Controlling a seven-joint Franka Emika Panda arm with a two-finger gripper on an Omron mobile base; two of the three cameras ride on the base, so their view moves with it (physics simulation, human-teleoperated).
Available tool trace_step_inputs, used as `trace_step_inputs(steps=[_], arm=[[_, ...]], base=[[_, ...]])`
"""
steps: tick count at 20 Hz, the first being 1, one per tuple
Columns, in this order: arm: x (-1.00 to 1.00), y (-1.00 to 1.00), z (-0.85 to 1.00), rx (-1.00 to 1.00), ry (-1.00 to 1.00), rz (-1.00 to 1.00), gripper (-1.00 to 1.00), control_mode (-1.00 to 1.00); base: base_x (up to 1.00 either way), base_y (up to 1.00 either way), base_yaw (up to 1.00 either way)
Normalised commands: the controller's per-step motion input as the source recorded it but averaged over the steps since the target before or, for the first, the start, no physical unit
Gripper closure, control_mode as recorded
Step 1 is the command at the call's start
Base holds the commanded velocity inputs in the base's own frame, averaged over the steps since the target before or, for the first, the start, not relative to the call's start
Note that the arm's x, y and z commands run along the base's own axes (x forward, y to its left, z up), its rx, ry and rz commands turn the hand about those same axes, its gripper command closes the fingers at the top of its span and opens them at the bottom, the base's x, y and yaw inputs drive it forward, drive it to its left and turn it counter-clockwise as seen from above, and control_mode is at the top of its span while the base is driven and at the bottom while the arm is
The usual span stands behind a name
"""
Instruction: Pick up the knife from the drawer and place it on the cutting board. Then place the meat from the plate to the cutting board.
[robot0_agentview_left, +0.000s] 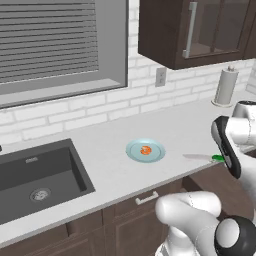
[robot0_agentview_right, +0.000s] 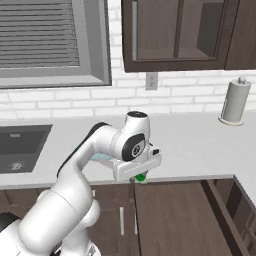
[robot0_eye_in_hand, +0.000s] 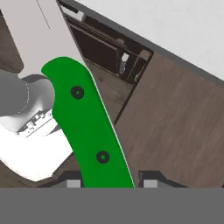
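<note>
Left base view: we see the green-handled, silver-bladed knife (robot0_agentview_left: 207, 157) lifted at the counter edge, orange-red meat (robot0_agentview_left: 145, 150) on the round teal plate (robot0_agentview_left: 135, 150); right base view: two-finger gripper (robot0_agentview_right: 140, 177) low over the open drawer (robot0_agentview_right: 200, 215), green showing beneath; hand view: fingers pinch the handle's butt end, blade far out; we judge it could pivot or slip in transit; cutting board not located.

Broad bare counter (robot0_agentview_left: 110, 165) around the plate (robot0_agentview_left: 145, 151); paper towel roll (robot0_agentview_left: 226, 86) far back.
</note>
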Motion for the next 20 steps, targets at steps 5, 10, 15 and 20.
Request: trace_step_inputs(steps=[5,10,15,20], arm=[[0.0,0.13,-0.05,0.0,0.0,0.12,1.0,1.0],[0.0,0.0,0.0,0.0,0.0,0.0,1.0,1.0],[0.0,0.0,0.0,0.0,0.0,0.0,1.0,1.0],[0.0,0.0,0.0,0.0,0.0,0.0,1.0,1.0]], base=[[-0.14,0.55,0.37],[-0.23,0.89,0.68],[-0.11,0.85,0.65],[-0.01,0.73,0.63]])
